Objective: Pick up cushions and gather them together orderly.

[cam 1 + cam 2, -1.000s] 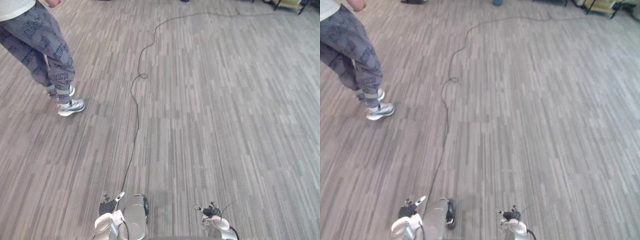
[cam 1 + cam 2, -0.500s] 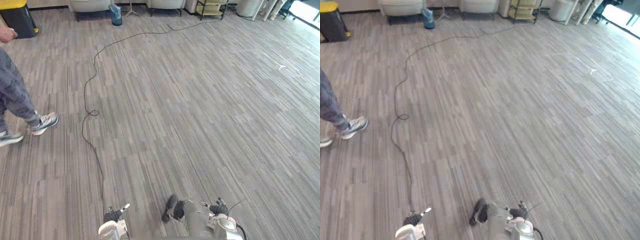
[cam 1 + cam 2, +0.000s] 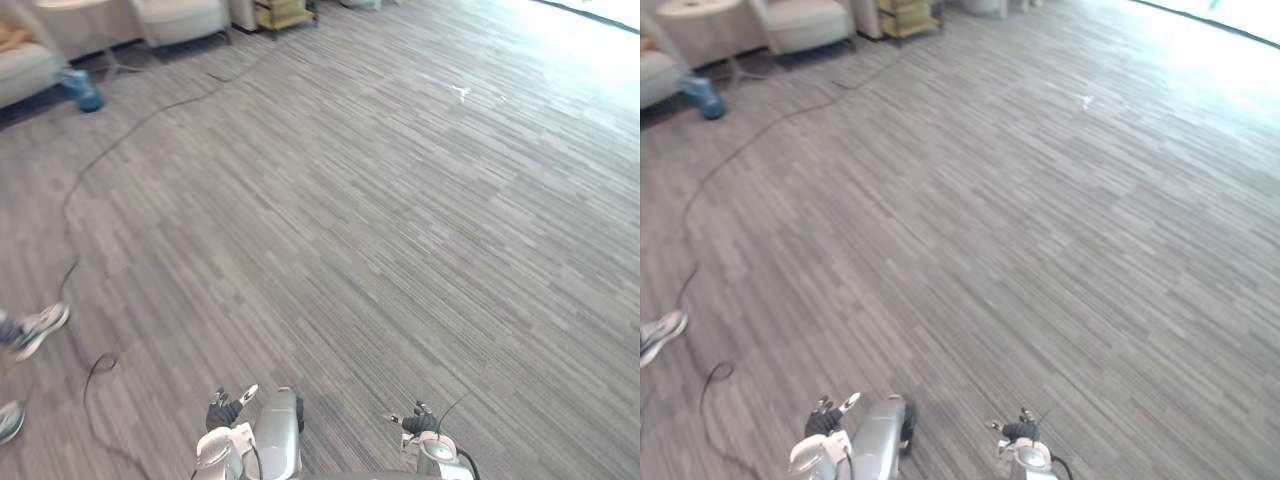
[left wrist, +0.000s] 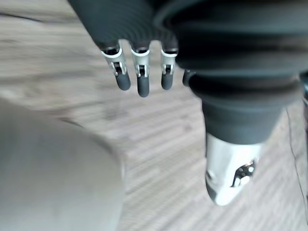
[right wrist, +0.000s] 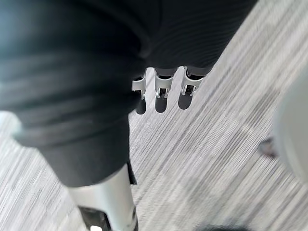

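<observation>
Both slack: left hand (image 4: 139,79), right hand (image 5: 162,94)

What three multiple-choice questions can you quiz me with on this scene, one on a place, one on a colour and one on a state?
1. Where is the blue object?
A) far off to the left, by the pale seats
B) beside a shoe
C) in the bright patch at right

2. What colour is the floor?
A) red
B) green
C) grey

3. How is the left hand?
A) shut on a cushion
B) open, holding nothing
C) pressing on a seat

Answers:
1. A, it stands just in front of the seats.
2. C, it is striped grey throughout.
3. B, its fingers hang straight over bare floor.
</observation>
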Tool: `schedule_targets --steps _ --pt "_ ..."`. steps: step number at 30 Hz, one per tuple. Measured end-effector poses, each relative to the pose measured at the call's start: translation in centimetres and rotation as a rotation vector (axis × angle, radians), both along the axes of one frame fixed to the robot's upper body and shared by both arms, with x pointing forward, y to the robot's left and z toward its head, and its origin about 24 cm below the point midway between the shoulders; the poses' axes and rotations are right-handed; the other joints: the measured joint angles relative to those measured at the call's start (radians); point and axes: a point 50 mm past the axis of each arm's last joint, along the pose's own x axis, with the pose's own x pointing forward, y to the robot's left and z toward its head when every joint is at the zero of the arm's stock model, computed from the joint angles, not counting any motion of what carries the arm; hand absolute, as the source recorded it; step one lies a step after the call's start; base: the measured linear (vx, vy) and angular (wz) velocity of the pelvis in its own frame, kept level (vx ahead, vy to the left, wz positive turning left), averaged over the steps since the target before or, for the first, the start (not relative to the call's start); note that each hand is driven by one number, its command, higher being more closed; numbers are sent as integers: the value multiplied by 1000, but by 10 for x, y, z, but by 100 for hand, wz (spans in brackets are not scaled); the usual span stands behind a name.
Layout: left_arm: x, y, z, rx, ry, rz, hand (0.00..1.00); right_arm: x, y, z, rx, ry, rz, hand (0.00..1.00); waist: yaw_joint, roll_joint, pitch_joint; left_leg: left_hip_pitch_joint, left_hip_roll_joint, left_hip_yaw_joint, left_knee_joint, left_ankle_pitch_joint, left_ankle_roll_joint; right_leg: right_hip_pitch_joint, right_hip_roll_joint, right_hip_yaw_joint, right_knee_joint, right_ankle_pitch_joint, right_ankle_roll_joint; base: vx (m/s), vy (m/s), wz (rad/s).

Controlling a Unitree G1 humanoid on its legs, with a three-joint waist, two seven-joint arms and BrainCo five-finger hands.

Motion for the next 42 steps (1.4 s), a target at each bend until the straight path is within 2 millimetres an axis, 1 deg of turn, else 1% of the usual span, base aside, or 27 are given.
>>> schedule_targets --steps 2,4,5,7,8,9,11,13,15,17,18,19,20,21,22,24,28,31,32,33,34,35,36,37,38,40,42 --pt "-2 4 0 1 4 25 0 2 -1 1 0 -11 -15 0 9 -20 -6 27 12 32 130 -95 31 -20 -21 103 122 89 38 813 453 -109" --pt "-6 4 -4 -1 33 22 0 2 -2 1 -3 -13 -13 0 27 -26 -8 138 10 92 131 -134 90 -97 -25 150 363 194 145 570 317 -129" --pt "-10 2 -7 -9 61 17 0 3 -4 2 -5 -23 -8 0 26 -3 -3 246 6 112 68 -157 93 -211 -5 120 617 239 256 515 289 -147" --pt "-15 -4 -13 -24 110 -1 0 -2 -5 0 -5 -16 -11 0 17 19 -14 365 0 113 -40 -172 71 -351 16 -4 812 221 225 590 282 -134" --pt "-11 -9 -14 -23 124 -11 0 -5 -7 1 -12 -25 -20 0 -3 42 -12 489 -12 120 -188 -182 76 -478 25 -171 859 166 122 461 171 -104" --pt "-10 -12 -14 -30 124 -15 0 0 -10 4 -23 -51 -26 0 -17 60 -12 548 -12 109 -268 -209 68 -538 33 -285 831 138 68 457 179 -101" --pt "-1 -15 -14 -36 126 -42 0 7 -12 9 -34 -86 -19 0 -32 55 4 630 -31 124 -339 -226 55 -613 36 -446 682 117 26 414 172 -61" --pt "8 -24 -13 -38 125 -100 0 12 -18 11 -44 -103 -37 0 -57 57 9 702 -42 120 -395 -227 53 -654 70 -527 452 138 -5 560 132 -6" --pt "13 -34 -12 -26 121 -191 0 14 -27 12 -56 -103 -61 0 -92 54 14 777 -55 45 -414 -231 26 -682 93 -547 155 262 -43 711 41 79" --pt "5 -38 -16 -38 142 -207 0 12 -30 12 -60 -98 -71 0 -101 60 12 812 -50 -16 -325 -253 -14 -685 77 -535 196 368 -135 626 -68 70" --pt "3 -39 -17 -41 145 -207 0 12 -32 12 -66 -98 -66 0 -102 73 11 785 -32 -36 -214 -254 -16 -687 74 -528 262 361 -172 898 -121 56" --pt "3 -39 -17 -45 143 -193 0 14 -37 13 -80 -105 -60 0 -102 101 2 670 13 -59 52 -180 -76 -665 83 -557 303 277 -167 602 -81 34" --pt "2 -37 -17 -42 145 -189 0 15 -39 14 -84 -108 -58 0 -102 109 4 627 24 -67 143 -120 -79 -649 92 -558 303 257 -172 739 -94 1" --pt "-3 -33 -18 -42 155 -159 0 17 -42 16 -95 -115 -53 0 -95 145 22 536 71 -57 354 110 -84 -579 132 -540 274 217 -174 734 -43 -48" --pt "-14 -26 -21 -36 179 -129 0 16 -42 14 -89 -106 -64 0 -93 160 40 441 141 -5 549 58 -41 -454 174 -502 218 191 -171 734 -43 -53" --pt "-13 -16 -17 -12 159 -107 0 13 -34 10 -65 -81 -64 0 -83 132 57 372 143 21 595 1 -28 -333 178 -453 154 167 -158 797 -25 -50" --pt "-5 -9 -7 20 66 -85 0 6 -15 3 -22 -28 -45 0 -49 91 55 113 80 16 285 -111 14 -73 142 -299 -57 147 -111 695 71 -89" --pt "-2 -11 -5 12 38 -69 0 3 -13 1 -21 -12 -41 0 -38 91 55 57 42 13 -48 -53 -12 13 104 -232 -94 111 -68 633 224 -88" --pt "-2 -13 -4 6 34 -66 0 0 -12 -1 -22 2 -31 0 -23 99 48 50 46 16 -198 20 -17 52 95 -186 -103 75 -48 702 370 -116" --pt "-6 -10 -5 6 38 -55 0 -11 -6 -6 -10 41 -24 0 -8 78 9 45 41 37 -135 112 -4 71 71 -127 -89 49 -42 862 460 -113" --pt "-6 -8 -5 11 40 -56 0 -11 -2 -7 -2 47 -3 0 -5 62 -1 46 36 52 -117 91 9 62 52 -120 -68 51 -40 918 476 -98" --pt "-8 -4 -5 25 50 -59 0 -14 -1 -7 -1 49 9 0 -6 18 -29 60 13 94 -95 40 37 9 5 -89 51 70 -9 918 468 -66" --pt "-9 0 -5 35 58 -60 0 -16 -2 -7 -8 50 3 0 -7 -2 -32 100 -1 127 -71 -8 68 -67 -20 -52 252 129 67 623 320 -60" --pt "-9 1 -5 38 60 -61 0 -16 -2 -7 -7 51 1 0 -8 -7 -28 120 -9 131 -69 -26 73 -100 -25 -40 329 167 90 678 384 -47" --pt "-9 2 -6 38 72 -62 0 -17 -7 -7 -18 44 -1 0 -17 -8 -16 220 -34 142 -74 -94 78 -218 -28 -22 655 269 174 502 265 -23" --pt "-14 -2 -12 26 122 -73 0 -11 -10 -2 -32 -4 -3 0 -31 17 0 388 -57 148 -137 -147 74 -329 -34 -93 872 241 155 688 317 -21" --pt "-11 -7 -12 30 125 -93 0 -7 -11 2 -43 -35 2 0 -34 31 -4 504 -59 150 -228 -170 66 -448 -32 -217 852 197 99 529 183 -11"
